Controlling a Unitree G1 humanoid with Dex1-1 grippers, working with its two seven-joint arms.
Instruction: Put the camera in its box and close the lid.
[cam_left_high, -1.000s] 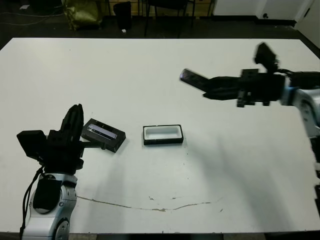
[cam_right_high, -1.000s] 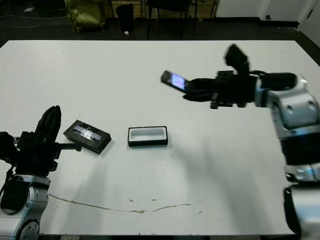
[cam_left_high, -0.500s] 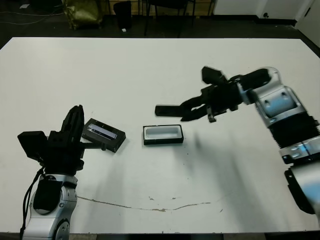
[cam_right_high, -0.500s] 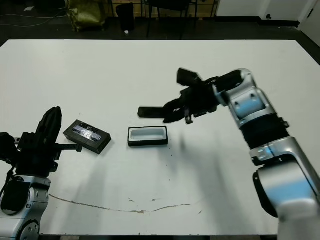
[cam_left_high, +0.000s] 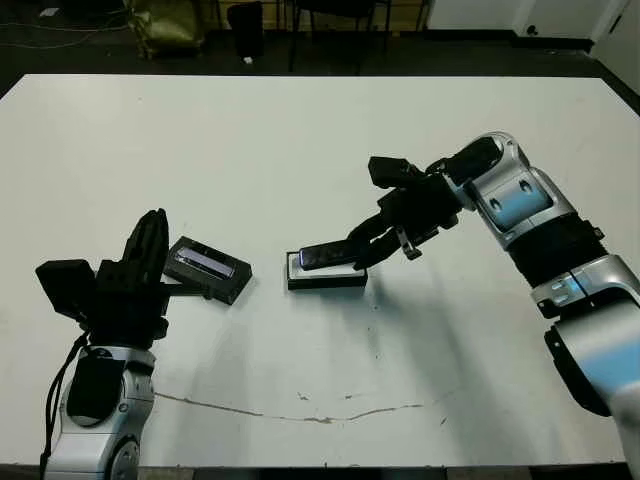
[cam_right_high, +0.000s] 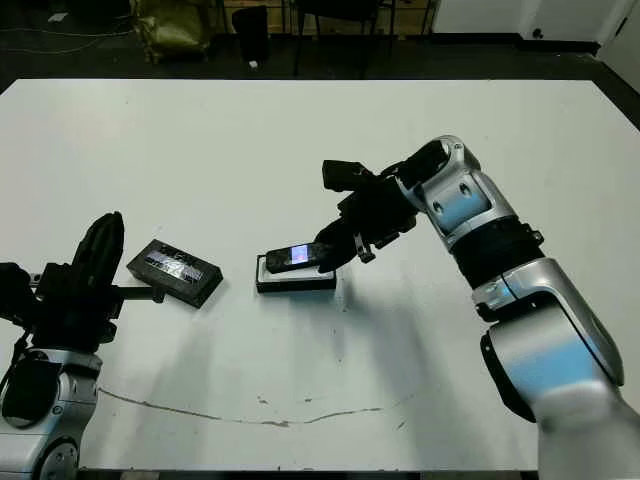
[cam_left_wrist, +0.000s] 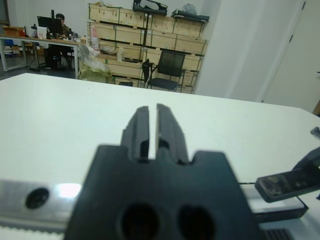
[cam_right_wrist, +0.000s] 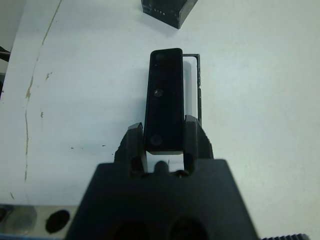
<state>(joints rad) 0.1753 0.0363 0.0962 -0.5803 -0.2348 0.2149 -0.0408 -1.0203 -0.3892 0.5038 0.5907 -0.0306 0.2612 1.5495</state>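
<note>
The camera (cam_left_high: 325, 256), a slim black bar with a small bluish screen (cam_right_high: 299, 252), hangs level just above the box (cam_left_high: 327, 274), a shallow black tray with white lining. My right gripper (cam_left_high: 362, 249) is shut on the camera's right end; in the right wrist view the bar (cam_right_wrist: 164, 100) sticks out between the two fingers (cam_right_wrist: 134, 138), partly covering the box (cam_right_wrist: 193, 87) below. The lid (cam_left_high: 207, 270), black with a silvery strip, lies flat to the left of the box. Beside the lid's left end my left gripper (cam_left_high: 150, 250) is shut on nothing.
A thin brown crack line (cam_left_high: 300, 412) runs across the white table near its front edge. Chairs and stacked crates (cam_left_wrist: 150, 30) stand beyond the far edge, and a person sits at a desk (cam_left_wrist: 59, 22) far off.
My right arm has swung down and to the left with the camera, from high over the table's right side to just above the box. The left arm has not moved.
</note>
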